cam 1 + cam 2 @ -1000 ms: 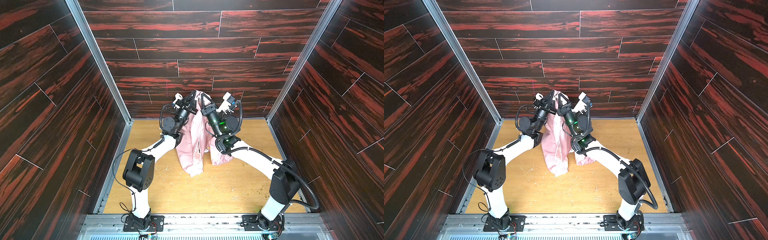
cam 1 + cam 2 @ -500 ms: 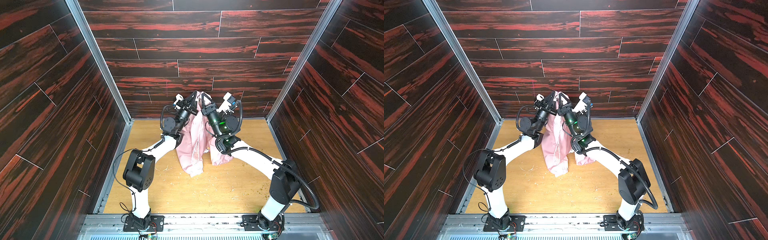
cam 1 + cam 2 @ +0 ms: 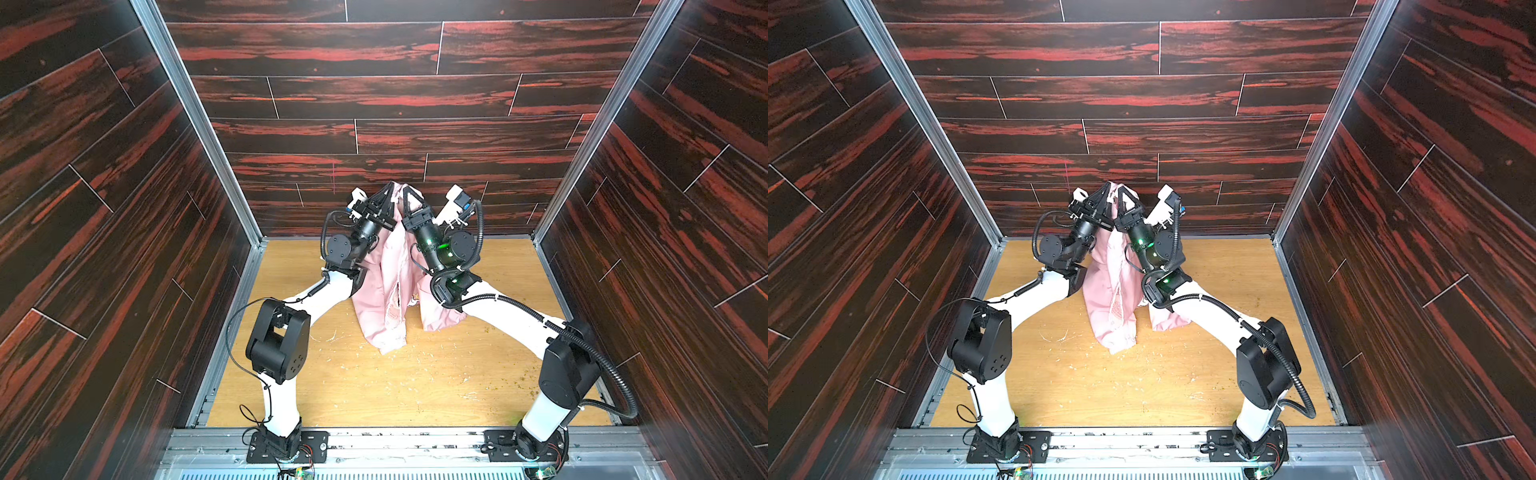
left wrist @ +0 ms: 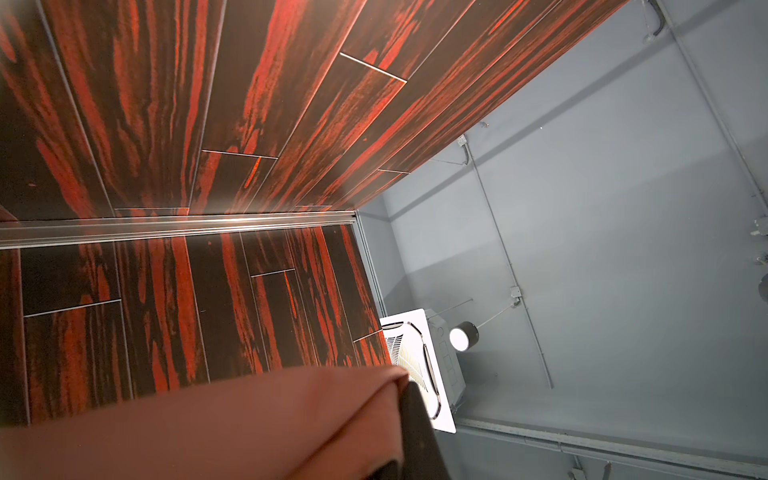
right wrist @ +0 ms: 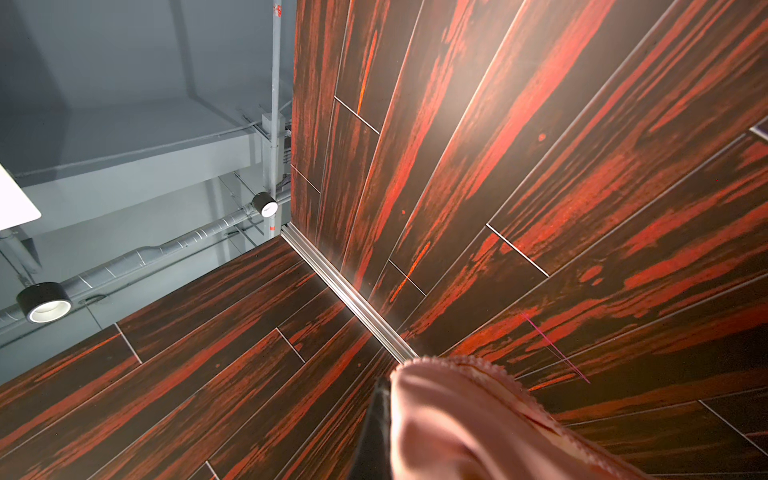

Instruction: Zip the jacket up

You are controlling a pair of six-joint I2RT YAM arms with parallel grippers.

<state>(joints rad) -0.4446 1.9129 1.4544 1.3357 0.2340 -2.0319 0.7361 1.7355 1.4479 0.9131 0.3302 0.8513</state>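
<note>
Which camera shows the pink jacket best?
Both top views show the jacket best. They show nearly all of it, hanging from the left gripper and the right gripper down to the table. Each wrist view shows only a close, blurry fold of the jacket.

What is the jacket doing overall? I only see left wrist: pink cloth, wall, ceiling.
Observer: The jacket hangs lifted by its top, lower end down at the wooden tabletop.
Operator: Who holds it?
Observer: Both. The left pincer and right pincer are shut on its top edge, tips close together.
Operator: Front closed?
Observer: No. The zipper line gapes open partway down in both top views.
</note>
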